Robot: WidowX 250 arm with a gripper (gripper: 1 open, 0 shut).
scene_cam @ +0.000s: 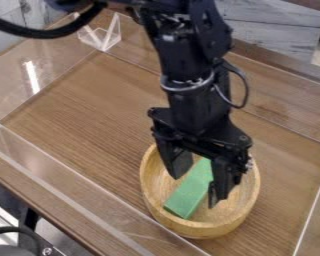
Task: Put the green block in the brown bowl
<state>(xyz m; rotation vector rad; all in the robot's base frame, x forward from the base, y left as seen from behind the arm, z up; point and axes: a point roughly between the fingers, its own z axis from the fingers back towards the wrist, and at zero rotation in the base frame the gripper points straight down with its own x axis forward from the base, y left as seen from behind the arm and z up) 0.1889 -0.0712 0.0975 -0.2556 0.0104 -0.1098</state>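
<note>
The brown bowl sits on the wooden table near the front edge, a round tan wooden dish with a thick rim. Inside it lies the green block, a bright green bar leaning from the bowl's floor up toward the right. My gripper points almost straight down into the bowl, open. Its black fingers stand on either side of the block's upper end, apart from it. The bowl's far rim is hidden behind the gripper.
A low clear acrylic wall runs around the wooden tabletop. A small clear triangular stand sits at the back left. Dark cables show below the table's front left corner.
</note>
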